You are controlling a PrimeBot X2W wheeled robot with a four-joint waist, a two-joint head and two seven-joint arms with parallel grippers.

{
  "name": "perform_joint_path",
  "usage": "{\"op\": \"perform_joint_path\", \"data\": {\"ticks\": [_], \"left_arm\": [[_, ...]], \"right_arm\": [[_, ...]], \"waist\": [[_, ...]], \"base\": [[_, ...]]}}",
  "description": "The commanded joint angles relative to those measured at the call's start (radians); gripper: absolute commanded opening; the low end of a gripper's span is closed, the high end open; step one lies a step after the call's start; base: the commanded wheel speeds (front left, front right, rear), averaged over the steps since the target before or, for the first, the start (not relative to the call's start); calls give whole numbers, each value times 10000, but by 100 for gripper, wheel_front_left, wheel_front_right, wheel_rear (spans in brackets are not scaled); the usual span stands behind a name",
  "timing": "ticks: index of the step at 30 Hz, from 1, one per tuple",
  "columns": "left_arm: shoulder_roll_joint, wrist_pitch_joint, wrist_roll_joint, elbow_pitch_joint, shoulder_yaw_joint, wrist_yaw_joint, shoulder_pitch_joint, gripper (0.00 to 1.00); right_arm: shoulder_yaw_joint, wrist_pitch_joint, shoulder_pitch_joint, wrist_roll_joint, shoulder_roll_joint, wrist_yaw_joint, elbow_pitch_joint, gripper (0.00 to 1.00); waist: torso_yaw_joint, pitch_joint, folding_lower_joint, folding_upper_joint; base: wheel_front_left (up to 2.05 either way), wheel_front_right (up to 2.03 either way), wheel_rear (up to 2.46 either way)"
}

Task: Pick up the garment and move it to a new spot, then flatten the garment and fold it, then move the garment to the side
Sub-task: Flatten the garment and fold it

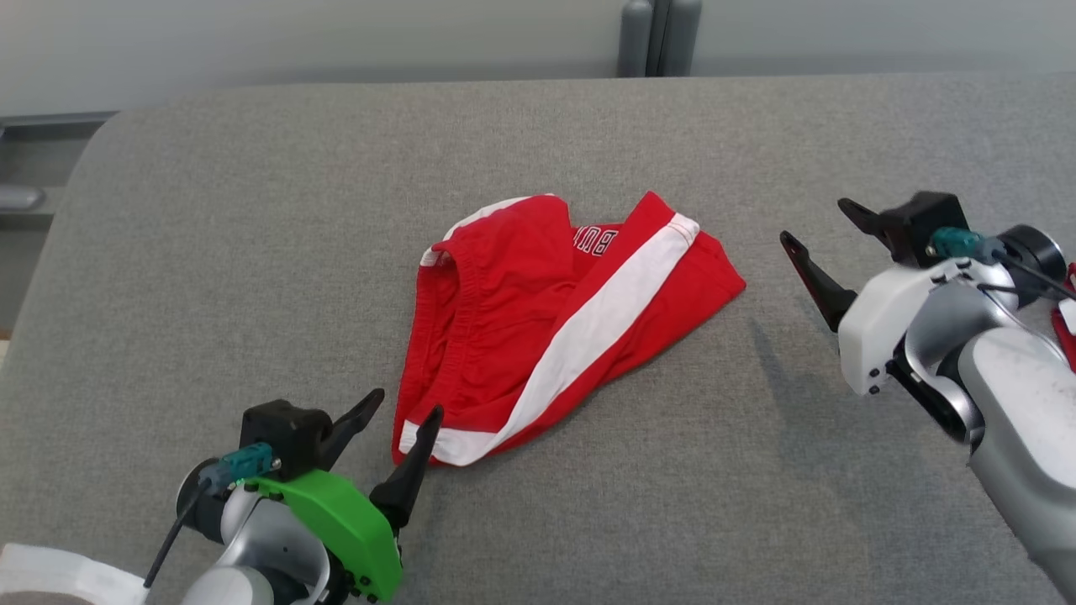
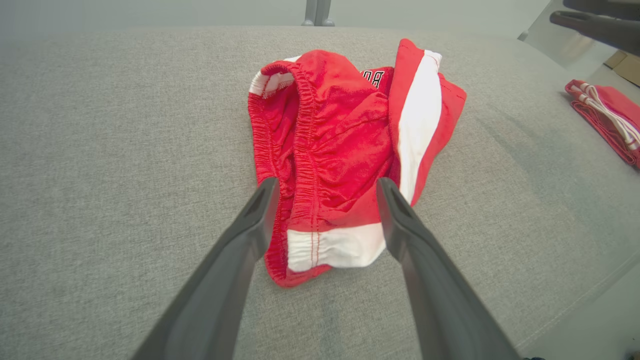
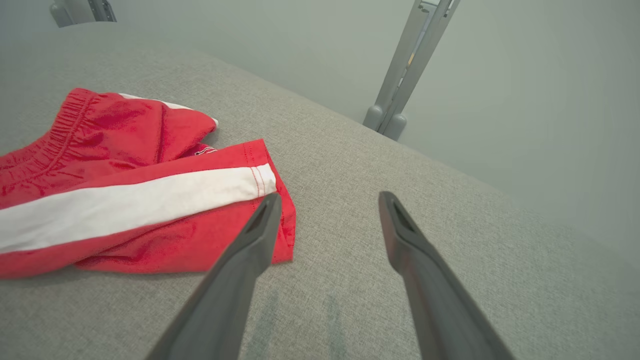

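The garment [image 1: 538, 328] is a pair of red shorts with a white side stripe, lying crumpled in the middle of the grey table [image 1: 252, 252]. My left gripper [image 1: 408, 403] stands open just at its near left corner. In the left wrist view the garment [image 2: 340, 150] lies between and beyond the open left gripper [image 2: 325, 185], whose fingers are apart from the cloth. My right gripper [image 1: 815, 223] is open to the right of the garment, a short gap away. In the right wrist view the garment [image 3: 125, 195] lies left of the open right gripper [image 3: 327, 197].
A second folded red and white cloth [image 2: 607, 117] lies at the table's right side; a sliver of that cloth [image 1: 1066, 315] shows behind my right arm. A grey post [image 1: 660, 38] stands beyond the far table edge. Bare table surrounds the garment.
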Motion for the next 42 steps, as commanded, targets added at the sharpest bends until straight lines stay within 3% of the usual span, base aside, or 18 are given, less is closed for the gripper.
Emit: {"op": "perform_joint_path", "data": {"ticks": [1, 5, 11, 38, 40, 41, 42], "left_arm": [[46, 286, 74, -113, -58, 98, -305, 100], [-132, 687, 0, -250, -233, 154, -638, 100], [-179, 856, -50, -48, -426, 165, -866, 100], [-87, 923, -340, 466, -1160, 26, -1537, 100], [-87, 928, -388, 507, -1223, 15, -1568, 100], [-88, 943, -402, 536, -1261, 10, -1597, 100], [-93, 946, -436, 566, -1302, 2, -1633, 100]], "right_arm": [[511, 388, -619, 382, -309, -15, 180, 100], [1769, 841, -1728, 1178, -853, -15, 775, 100], [3413, 662, -2869, 2073, -1206, -15, 1484, 100], [6572, -730, -4759, 4171, -1394, -15, 2728, 100], [6723, -763, -4842, 4330, -1411, -15, 2760, 76], [6810, -763, -4865, 4402, -1424, -15, 2765, 47], [6899, -739, -4883, 4499, -1440, -15, 2776, 36]], "waist": [[170, 869, 0, 0], [448, 1383, 0, 0], [771, 1755, 0, 0], [1209, 2009, 0, 0], [1222, 2009, 0, 0], [1228, 2014, 0, 0], [1233, 2019, 0, 0]], "base": [[0, 0, 0], [0, 0, 0], [0, 0, 0], [0, 0, 0], [0, 0, 0], [0, 0, 0], [0, 0, 0]]}}
